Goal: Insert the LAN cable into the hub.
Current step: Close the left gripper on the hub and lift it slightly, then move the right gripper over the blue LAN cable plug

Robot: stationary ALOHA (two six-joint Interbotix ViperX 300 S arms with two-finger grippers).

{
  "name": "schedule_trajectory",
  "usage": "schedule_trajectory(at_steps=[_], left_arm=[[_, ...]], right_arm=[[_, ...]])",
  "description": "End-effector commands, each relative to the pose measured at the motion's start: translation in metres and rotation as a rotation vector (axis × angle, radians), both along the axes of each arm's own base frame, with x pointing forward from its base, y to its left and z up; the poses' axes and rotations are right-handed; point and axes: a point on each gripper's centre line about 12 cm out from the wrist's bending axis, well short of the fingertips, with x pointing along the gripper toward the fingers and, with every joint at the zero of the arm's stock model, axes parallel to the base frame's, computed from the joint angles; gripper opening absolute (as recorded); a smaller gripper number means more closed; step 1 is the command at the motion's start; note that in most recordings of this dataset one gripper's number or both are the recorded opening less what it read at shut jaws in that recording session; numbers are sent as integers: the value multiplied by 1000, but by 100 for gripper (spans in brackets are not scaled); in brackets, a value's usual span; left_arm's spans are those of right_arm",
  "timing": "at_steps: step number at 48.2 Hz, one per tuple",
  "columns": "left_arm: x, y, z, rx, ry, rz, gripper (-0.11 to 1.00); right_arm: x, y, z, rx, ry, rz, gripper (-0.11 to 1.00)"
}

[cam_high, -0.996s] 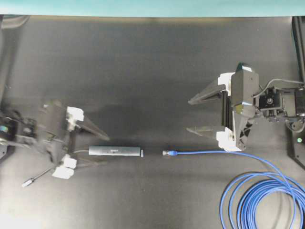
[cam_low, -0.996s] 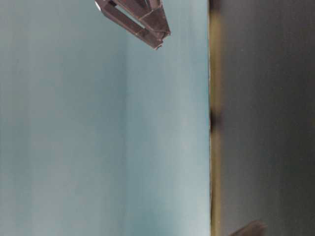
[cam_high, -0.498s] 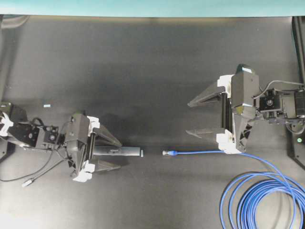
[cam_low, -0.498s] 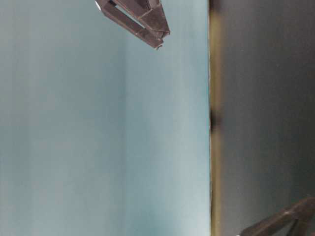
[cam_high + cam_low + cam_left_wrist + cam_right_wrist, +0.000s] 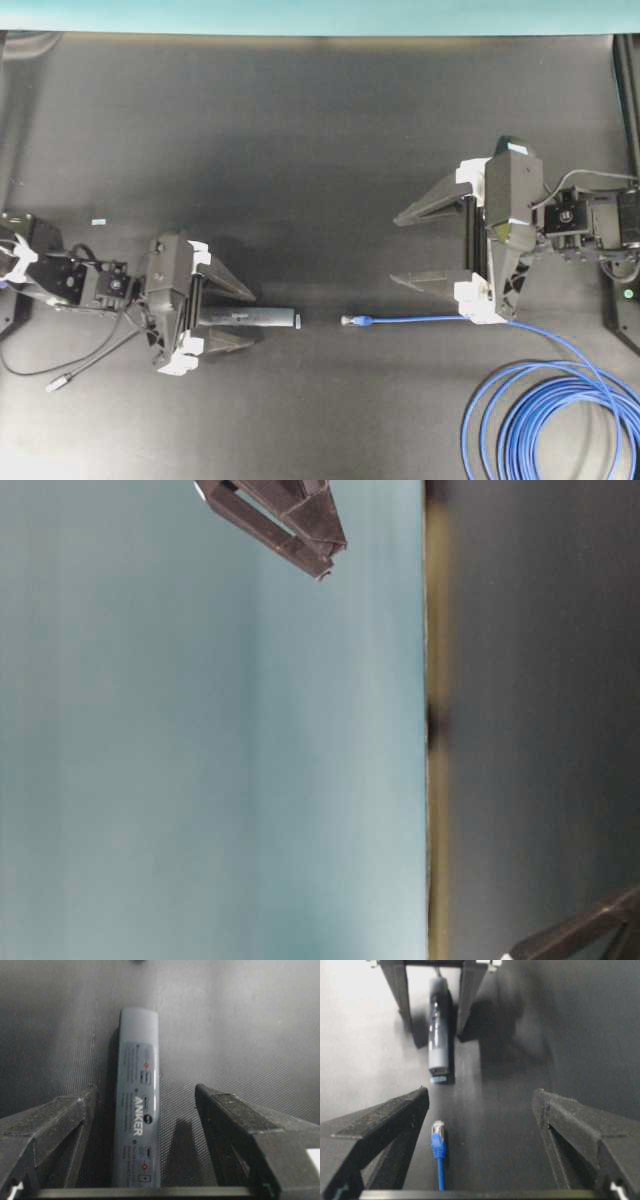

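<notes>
Hub and cable end-to-end, lower middle of the overhead frame.
Slim dark-grey metallic hub (image 5: 255,317) lies left of centre between the left gripper's (image 5: 240,318) fingers; bright-blue LAN cable (image 5: 420,320) plug faces it just right, coils at lower right; right gripper (image 5: 405,247) above the cable.

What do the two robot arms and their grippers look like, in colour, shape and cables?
Both arms are black. The left gripper and right gripper each have two long, tapering black fingers with white blocks at their bases. Thin cables loop along both wrists, black on the left and grey on the right.
</notes>
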Motion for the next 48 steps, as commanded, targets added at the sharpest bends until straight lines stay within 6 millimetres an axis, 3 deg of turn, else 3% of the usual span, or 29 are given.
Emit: schedule_trajectory(at_steps=[1, 10, 18, 28, 35, 48], left_arm=[[4, 0, 1, 1, -9, -2, 75], [3, 3, -8, 6, 39, 6, 72], [4, 6, -10, 20, 57, 11, 62], [4, 5, -9, 37, 56, 2, 28], [9, 6, 1, 41, 30, 6, 28], [26, 3, 30, 50, 15, -1, 28]], right_arm=[[3, 2, 5, 11, -18, 2, 81], [3, 4, 5, 19, -16, 2, 81], [2, 7, 4, 19, -15, 12, 81], [0, 11, 1, 20, -4, 24, 81], [2, 19, -13, 22, 24, 46, 81], [11, 36, -59, 10, 104, 94, 81]])
